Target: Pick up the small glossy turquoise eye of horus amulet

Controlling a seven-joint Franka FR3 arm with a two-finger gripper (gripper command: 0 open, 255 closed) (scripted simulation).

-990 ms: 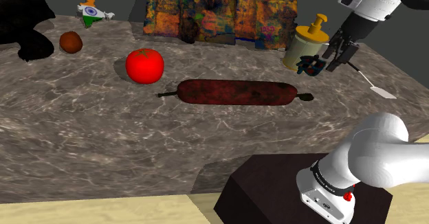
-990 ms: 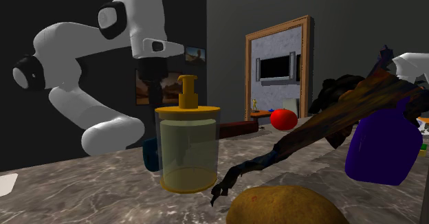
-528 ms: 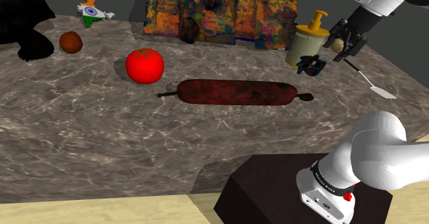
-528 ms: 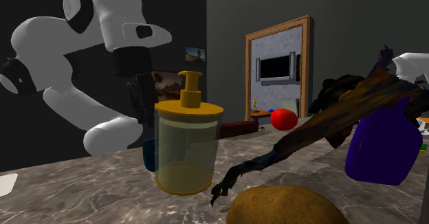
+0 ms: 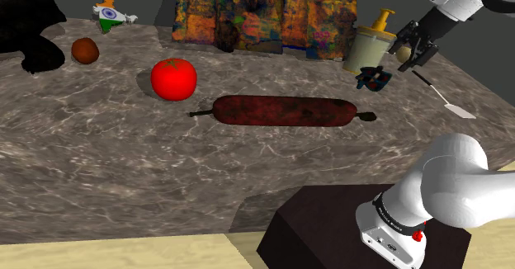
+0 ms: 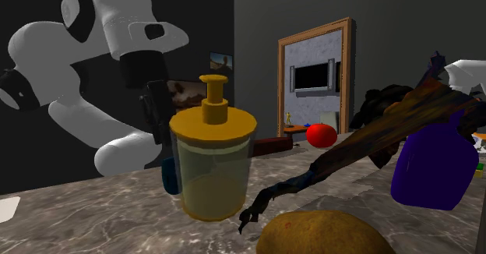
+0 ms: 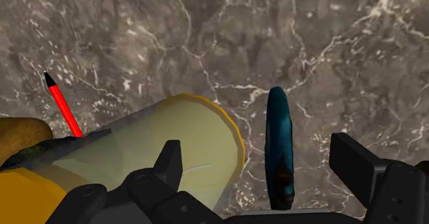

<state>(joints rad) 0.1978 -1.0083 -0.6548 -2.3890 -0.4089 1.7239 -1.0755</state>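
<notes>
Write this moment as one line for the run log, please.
phase: pre-grasp | fingers: open | amulet: turquoise, below fingers, not touched, on counter | neighbour: yellow pump jar beside amulet | held: nothing

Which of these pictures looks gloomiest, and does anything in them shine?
Second exterior view: the dimmest overall, with the yellow pump jar looking see-through. Shoulder view: evenly lit, a faint highlight on the red tomato. Wrist view: the amulet reads dark teal with little shine.
</notes>
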